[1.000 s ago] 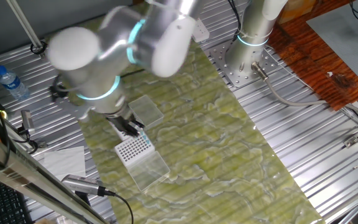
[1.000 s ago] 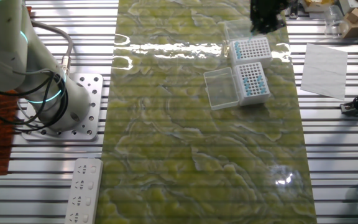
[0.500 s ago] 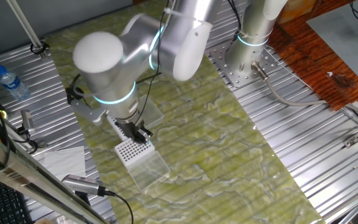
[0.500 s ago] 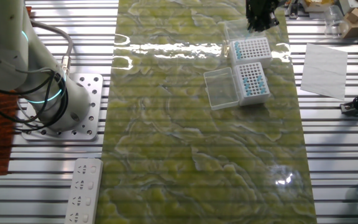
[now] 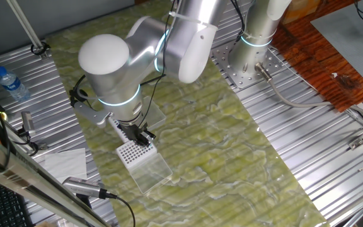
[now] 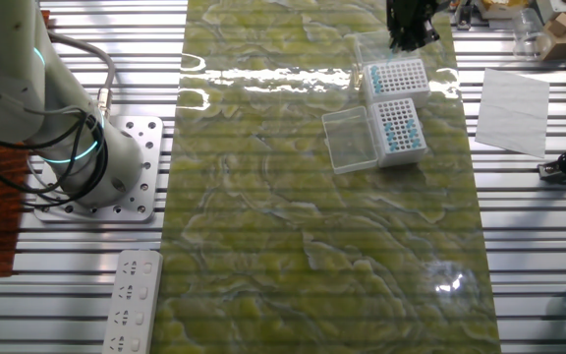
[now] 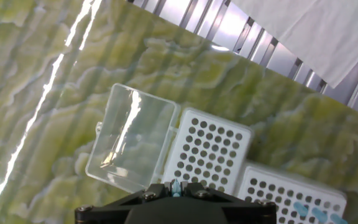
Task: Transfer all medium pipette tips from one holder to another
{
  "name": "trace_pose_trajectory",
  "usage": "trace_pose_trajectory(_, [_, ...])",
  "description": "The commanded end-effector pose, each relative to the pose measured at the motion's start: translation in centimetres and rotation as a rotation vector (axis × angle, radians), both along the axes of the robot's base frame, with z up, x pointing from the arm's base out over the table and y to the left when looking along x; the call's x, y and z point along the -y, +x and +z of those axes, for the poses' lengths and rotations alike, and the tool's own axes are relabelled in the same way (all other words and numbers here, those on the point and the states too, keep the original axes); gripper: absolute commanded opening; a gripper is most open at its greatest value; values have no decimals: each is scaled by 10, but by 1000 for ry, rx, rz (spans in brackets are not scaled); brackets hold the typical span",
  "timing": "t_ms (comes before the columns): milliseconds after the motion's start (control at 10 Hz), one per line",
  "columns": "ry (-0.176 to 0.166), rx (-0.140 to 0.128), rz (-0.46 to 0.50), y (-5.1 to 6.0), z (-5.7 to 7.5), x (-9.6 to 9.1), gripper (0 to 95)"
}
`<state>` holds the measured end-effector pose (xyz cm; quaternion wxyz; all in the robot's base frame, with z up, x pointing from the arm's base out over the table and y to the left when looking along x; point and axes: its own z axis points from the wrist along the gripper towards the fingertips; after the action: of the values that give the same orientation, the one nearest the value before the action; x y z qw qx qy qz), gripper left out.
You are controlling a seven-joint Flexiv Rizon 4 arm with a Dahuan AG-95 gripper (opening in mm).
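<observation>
— Looking at one fixed view first: the claw [image 5: 140, 135] is hanging just above the white holder [image 5: 134, 151], and its clear lid [image 5: 151, 171] is lying open toward the near edge. What is worrying you?

— Alignment. The holes are packed tight, so a tip coming down slightly off could be catching a rim and bending or dropping — that is my guess, not something shown. The big arm [image 5: 125, 69] is also hiding the second holder here.

— In the other fixed view, both are showing. The claw [image 6: 408, 22] is sitting at the top edge, over the far holder [image 6: 395, 78], which has only a few blue dots. The near holder [image 6: 399, 131] is carrying most of the medium pipette tips [image 6: 393, 126].

— So plenty is remaining to move. Any nudge could be sliding these light boxes on the green mat [image 6: 312, 197].

— The hand view is showing a sliver of pale blue [image 7: 174, 186] pinched between the jaws, so the claw is clenched on what I am taking to be one tip. Below lies the grid with a few blue tips; the other grid [image 7: 291, 193] is peeking in at the corner.

— And the room?

— The surface [image 6: 529, 236] is ribbed metal, with paper [image 6: 512, 110] beside the mat and a water bottle [image 5: 10, 82] off to the side.
</observation>
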<state>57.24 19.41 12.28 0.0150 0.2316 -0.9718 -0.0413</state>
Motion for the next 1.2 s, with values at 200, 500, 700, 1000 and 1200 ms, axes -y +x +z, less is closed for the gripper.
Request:
trace_pose_trajectory(200, [-1,4,-5,0,-1,-2,0])
trace_pose_trajectory(500, [-1,8,-4,0,-2,-1,0])
trace_pose_trajectory(700, [0,13,-1,1,-3,-1,0])
trace_pose_trajectory(1000, [-1,19,4,2,-5,0,0])
trace_pose_trajectory(1200, [1,20,6,3,-6,0,0])
